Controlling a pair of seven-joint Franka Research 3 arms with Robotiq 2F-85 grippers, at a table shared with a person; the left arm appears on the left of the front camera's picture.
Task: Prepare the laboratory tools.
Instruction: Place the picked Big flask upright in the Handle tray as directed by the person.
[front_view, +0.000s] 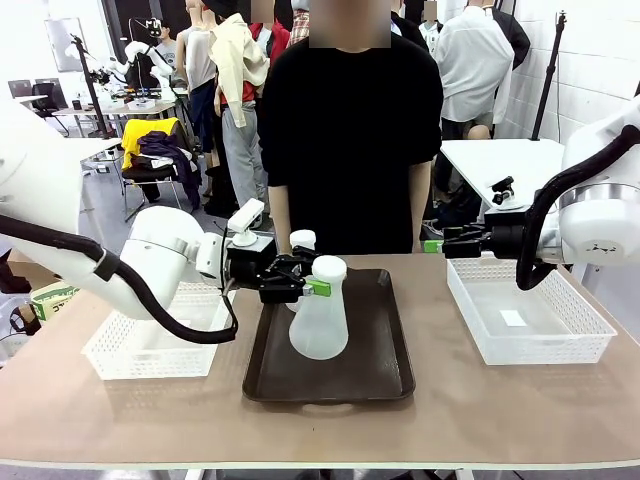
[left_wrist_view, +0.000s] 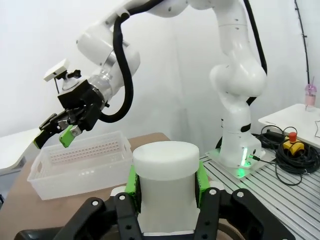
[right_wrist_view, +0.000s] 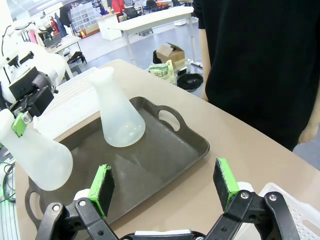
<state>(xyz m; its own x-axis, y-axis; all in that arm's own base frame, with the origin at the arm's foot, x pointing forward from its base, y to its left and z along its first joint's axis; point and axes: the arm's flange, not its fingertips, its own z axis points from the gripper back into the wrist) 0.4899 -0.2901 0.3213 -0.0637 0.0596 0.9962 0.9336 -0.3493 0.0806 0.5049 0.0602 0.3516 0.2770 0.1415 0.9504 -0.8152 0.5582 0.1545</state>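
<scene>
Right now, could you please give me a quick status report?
Left gripper shut on near flask's neck. Right gripper open, above right basket. Second flask standing on tray. Nothing in the way.

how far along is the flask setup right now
One flask already stands upright on the brown tray, free of either gripper. The left gripper is shut on the neck of the second flask, upright over the tray; whether its base rests there I can't tell. The right gripper hangs open and empty near the white basket. Letting go of that second flask looks like what's left.
</scene>
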